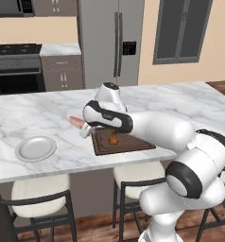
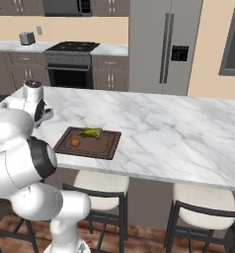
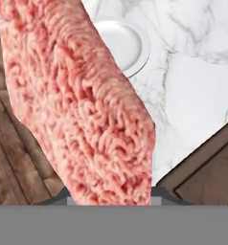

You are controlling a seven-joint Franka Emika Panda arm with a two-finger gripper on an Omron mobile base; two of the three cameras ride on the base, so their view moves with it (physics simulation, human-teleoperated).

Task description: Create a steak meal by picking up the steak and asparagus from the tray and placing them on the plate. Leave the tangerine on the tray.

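While fingers (image 1: 84, 128) clamp the steak (image 1: 76, 121), tangerine (image 1: 113, 140) on tray (image 1: 133, 144), plate (image 1: 24, 152) apart.

Bare marble table (image 1: 62, 142) lies open between the tray (image 1: 128, 144) and the plate (image 1: 36, 148), nothing standing there.

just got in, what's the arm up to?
The tool holds the steak in the air just left of the tray, with the plate further left on the marble counter. The asparagus and tangerine lie on the tray.
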